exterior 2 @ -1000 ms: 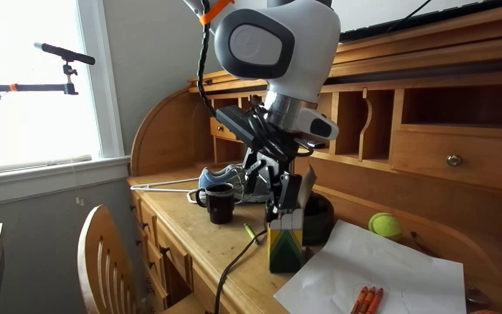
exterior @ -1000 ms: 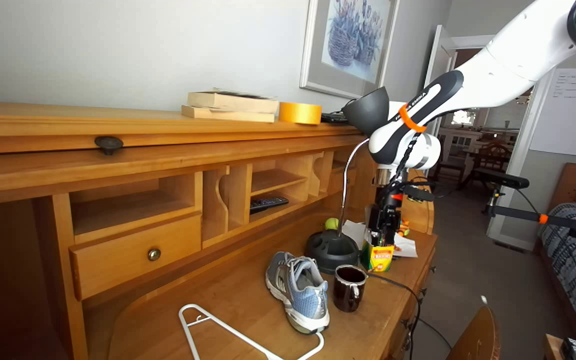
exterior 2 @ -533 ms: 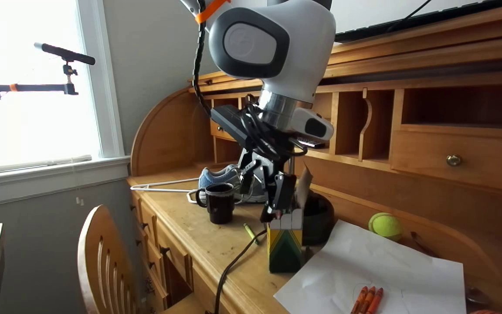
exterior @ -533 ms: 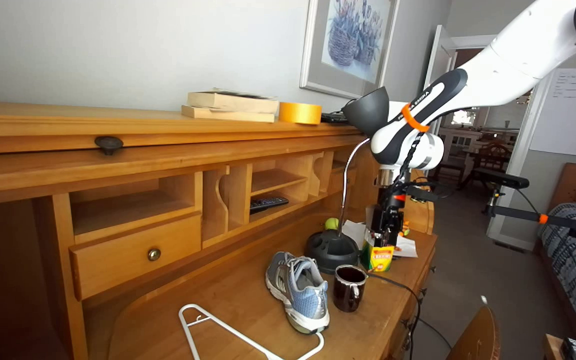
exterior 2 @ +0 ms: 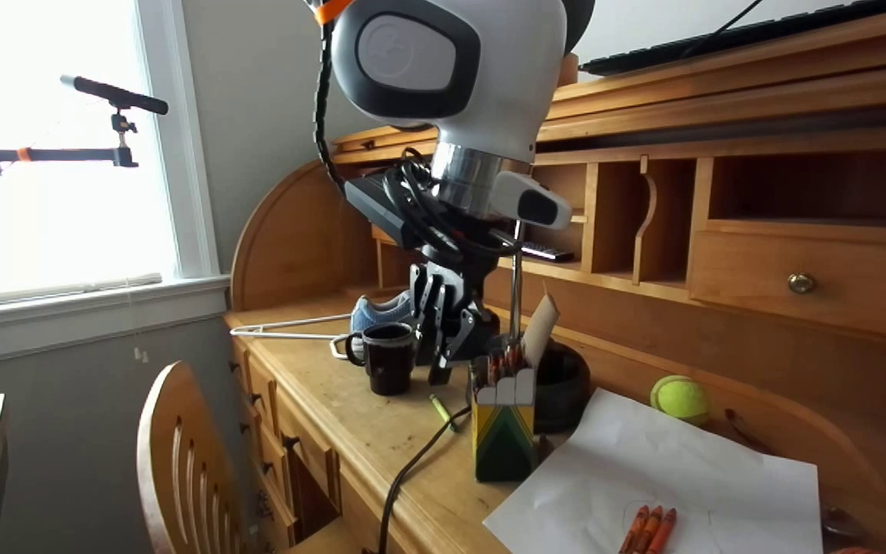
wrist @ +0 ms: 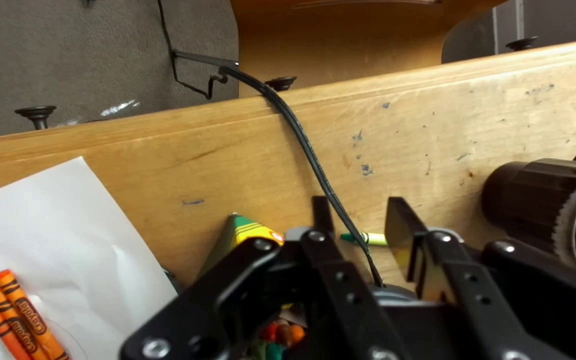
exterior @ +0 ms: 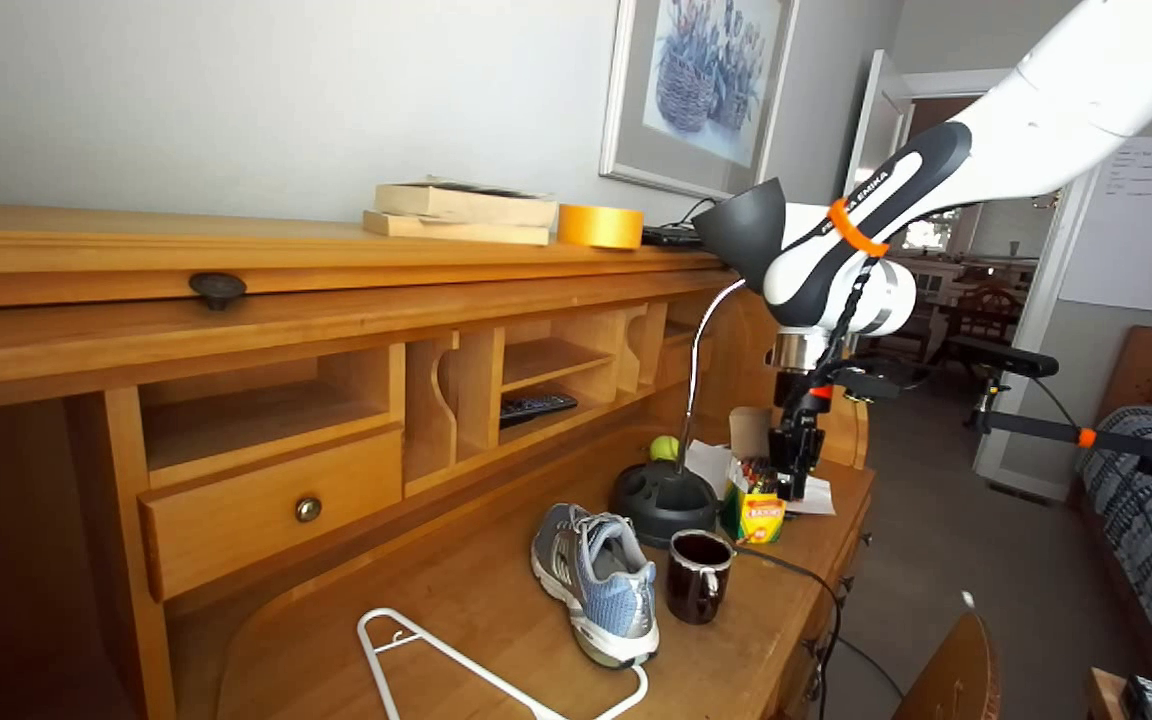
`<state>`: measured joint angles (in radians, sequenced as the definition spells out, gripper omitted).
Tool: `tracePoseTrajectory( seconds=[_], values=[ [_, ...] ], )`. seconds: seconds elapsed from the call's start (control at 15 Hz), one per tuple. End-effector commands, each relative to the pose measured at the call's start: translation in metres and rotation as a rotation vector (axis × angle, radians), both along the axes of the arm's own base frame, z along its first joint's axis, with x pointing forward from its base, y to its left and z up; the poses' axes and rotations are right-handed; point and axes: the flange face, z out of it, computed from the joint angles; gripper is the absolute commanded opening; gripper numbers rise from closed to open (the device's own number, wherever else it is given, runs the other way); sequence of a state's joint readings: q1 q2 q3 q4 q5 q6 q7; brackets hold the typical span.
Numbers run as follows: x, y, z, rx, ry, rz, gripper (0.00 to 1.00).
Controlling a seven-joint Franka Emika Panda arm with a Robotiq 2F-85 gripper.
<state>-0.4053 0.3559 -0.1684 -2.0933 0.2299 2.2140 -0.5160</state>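
My gripper stands partly open above the desk with nothing held between its fingers. Below it in the wrist view a yellow-green crayon lies on the wood, its right end hidden by a finger, with a black cable crossing over its view. The same crayon shows in an exterior view, beneath the gripper. Beside the gripper stands an open green and yellow crayon box with several crayons upright in it. A dark brown mug is on the gripper's other side.
A black desk lamp base sits behind the box, its shade close to the arm. Nearby are a shoe, a white hanger, a tennis ball and white paper bearing orange crayons.
My gripper has moved off the crayon box toward the mug side, and its jaws have drawn closer together. The box's crayons have come into view. The lamp shade has shifted slightly.
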Motion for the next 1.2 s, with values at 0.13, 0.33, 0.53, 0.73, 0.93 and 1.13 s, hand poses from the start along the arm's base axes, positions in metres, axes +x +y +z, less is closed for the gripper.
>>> tracePoseTrajectory(
  seconds=[0.13, 0.33, 0.53, 0.73, 0.93, 1.13],
  values=[
    [-0.011, 0.019, 0.026, -0.137, -0.017, 0.034, 0.00],
    [-0.009, 0.021, 0.030, -0.212, -0.027, 0.058, 0.00],
    [-0.005, 0.023, 0.031, -0.263, -0.041, 0.076, 0.00],
    [-0.003, 0.026, 0.032, -0.304, -0.068, 0.090, 0.00],
    [0.000, 0.027, 0.033, -0.332, -0.111, 0.104, 0.00],
    [0.003, 0.029, 0.032, -0.344, -0.144, 0.105, 0.00]
  ],
)
